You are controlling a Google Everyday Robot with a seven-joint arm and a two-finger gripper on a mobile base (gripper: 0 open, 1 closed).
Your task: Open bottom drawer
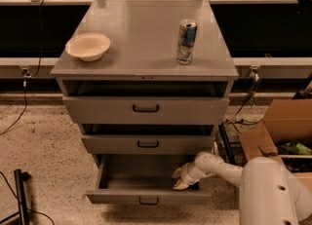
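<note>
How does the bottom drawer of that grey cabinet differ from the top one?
The grey bottom drawer is pulled far out, floor showing; the grey top drawer shows only a dark slit. The bottom drawer's front is shallower, its black handle smaller than the top drawer's. The pale gripper sits inside the bottom drawer, at its right, not the top drawer. Both are grey.

Cream pincer (pixel 179 179) inside the grey bottom drawer (pixel 139 178); cream bowl (pixel 87 46), blue-and-white can (pixel 186 42), speckled floor (pixel 44 141).

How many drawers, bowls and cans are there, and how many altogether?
Drawers: 3 (top drawer, middle drawer, bottom drawer)
Bowl: 1
Can: 1
Total: 5
The gripper sits inside the open bottom drawer, right side.
</note>
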